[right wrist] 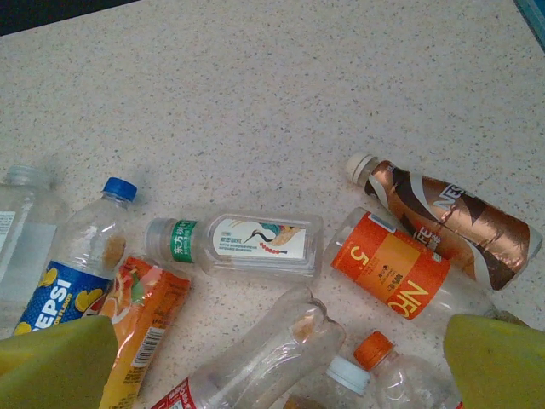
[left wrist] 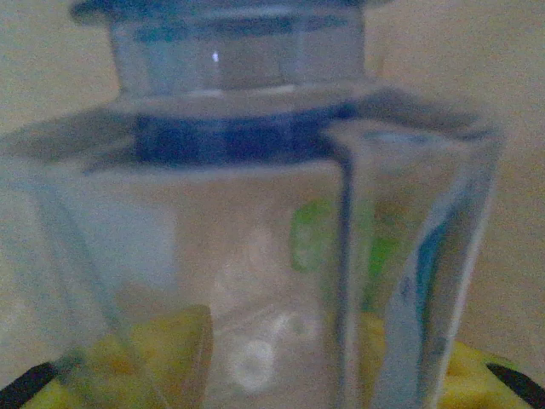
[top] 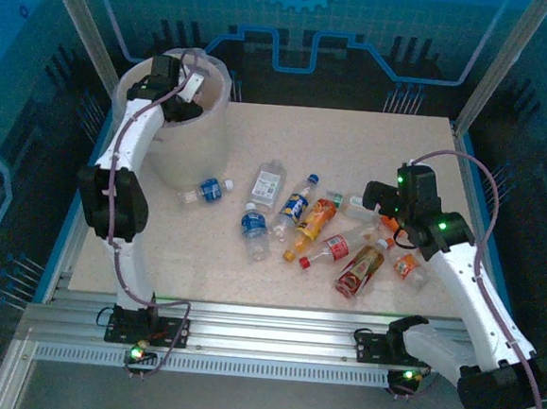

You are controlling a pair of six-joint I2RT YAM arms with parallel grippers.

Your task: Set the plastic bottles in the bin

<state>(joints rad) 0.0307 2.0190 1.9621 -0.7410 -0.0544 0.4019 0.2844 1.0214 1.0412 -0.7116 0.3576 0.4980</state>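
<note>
Over the mouth of the bin (top: 190,155), the left pincer (top: 182,89) is clamped on a clear bottle (left wrist: 255,256) with a blue ring below its neck. The bottle sits between the pincer's yellow-green fingers (left wrist: 162,349), so close to the wrist camera that it is blurred. Across the counter (top: 354,145), the right pincer (top: 380,202) hangs wide open and empty above the right end of the scattered bottles. Directly beneath its gap lies a clear crumpled bottle (right wrist: 264,349), with a white cap (right wrist: 347,373) and an orange cap (right wrist: 373,348) just beside it. Ahead of the pincer lie a small green-capped bottle (right wrist: 238,243) on its side, an orange-labelled bottle (right wrist: 396,274) and, touching that one, a copper-brown bottle (right wrist: 447,220). Next to one finger rest a blue-capped Pepsi bottle (right wrist: 72,268) and an orange-wrapped bottle (right wrist: 140,317). Well to that same side of the right pincer, nearer the bin, a blue-labelled bottle (top: 208,190) lies alone on the counter.
</note>
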